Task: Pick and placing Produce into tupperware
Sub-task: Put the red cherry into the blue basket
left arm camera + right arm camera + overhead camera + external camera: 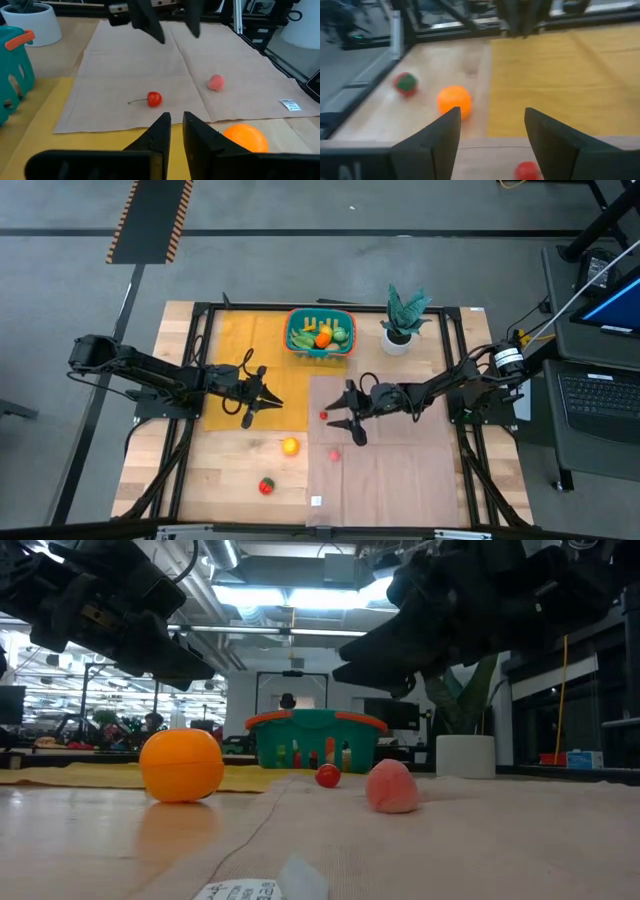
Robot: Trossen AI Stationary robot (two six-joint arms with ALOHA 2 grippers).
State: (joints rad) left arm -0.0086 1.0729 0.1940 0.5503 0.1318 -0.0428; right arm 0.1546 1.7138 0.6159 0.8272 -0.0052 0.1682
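Produce partly fills the teal slotted basket with the orange rim [320, 345] at the counter's far edge — a small red cherry [324, 415], pink piece [334, 453], orange ball [290, 446] and red-green strawberry [266, 486] remain out. My right end effector [347, 421] hovers open above the cherry, which I judge the next pick; left end effector [262, 400] nearly closed, empty. Basket contents — hard to distinguish.

Left gripper [176, 127] low over a yellow mat [100, 135], fingers nearly shut with a narrow gap. Just past it, on a tan cloth [130, 65], a red cherry [154, 99] with stem. Beside that, a pink fruit [215, 83]. Close to the fingers, an orange [244, 138]. At the edge, teal tupperware [14, 75]; beyond, a white pot [31, 23] and the right gripper [172, 30], fingers apart.
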